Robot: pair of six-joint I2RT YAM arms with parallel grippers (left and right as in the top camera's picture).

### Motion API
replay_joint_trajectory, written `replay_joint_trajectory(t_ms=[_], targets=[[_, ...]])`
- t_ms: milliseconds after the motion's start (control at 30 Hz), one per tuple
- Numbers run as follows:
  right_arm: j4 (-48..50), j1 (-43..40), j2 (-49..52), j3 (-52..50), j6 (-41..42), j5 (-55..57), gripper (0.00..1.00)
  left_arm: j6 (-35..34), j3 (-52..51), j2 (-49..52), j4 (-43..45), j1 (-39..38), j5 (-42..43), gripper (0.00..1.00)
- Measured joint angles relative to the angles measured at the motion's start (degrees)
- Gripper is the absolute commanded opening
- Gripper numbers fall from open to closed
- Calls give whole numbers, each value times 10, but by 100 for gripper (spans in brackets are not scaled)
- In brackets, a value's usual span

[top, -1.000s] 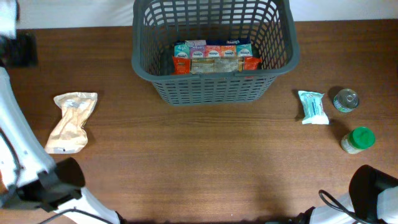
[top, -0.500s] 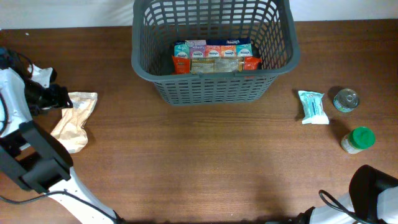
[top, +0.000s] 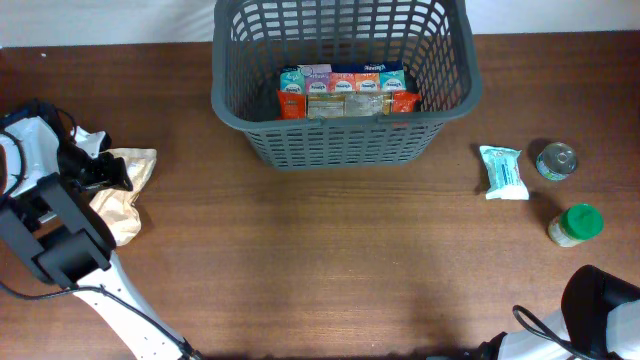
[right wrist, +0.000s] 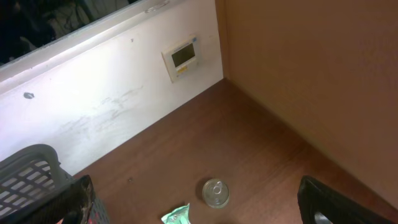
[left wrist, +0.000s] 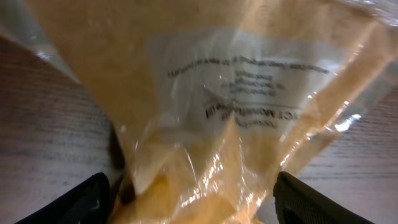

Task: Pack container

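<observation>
The container (top: pixel 342 140) is a large dark grey lattice basket at the back centre, with several colourful packs (top: pixel 345 92) lying inside it. A tan plastic bag (top: pixel 122 200) lies on the table at the left. My left gripper (top: pixel 106 172) is down at the bag's middle. In the left wrist view the bag (left wrist: pixel 236 93) fills the frame, and my left gripper's (left wrist: pixel 202 202) fingers are open on either side of it. My right gripper (right wrist: pixel 205 204) is open and empty, high above the table's right side.
A teal packet (top: pixel 502 171), a small round can (top: pixel 556 160) and a green-lidded jar (top: pixel 576 224) sit on the table at the right. The right wrist view shows the can (right wrist: pixel 216 191), the packet (right wrist: pixel 177 216), the basket's corner (right wrist: pixel 31 174) and a white wall.
My left arm has swung in from the left edge to the tan bag, and its gripper now straddles the bag's middle. The right arm has not moved.
</observation>
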Motion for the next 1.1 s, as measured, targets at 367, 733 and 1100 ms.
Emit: replay_joint_trajectory(t_ms=[367, 733, 1100], targets=[[0, 0, 0, 0, 0, 0, 99, 6, 10, 16, -33, 1, 27, 1], [0, 0, 0, 0, 0, 0, 99, -8, 331, 57, -115, 2, 181, 1], [0, 0, 0, 0, 0, 0, 99, -17, 649, -73, 67, -96, 331, 2]])
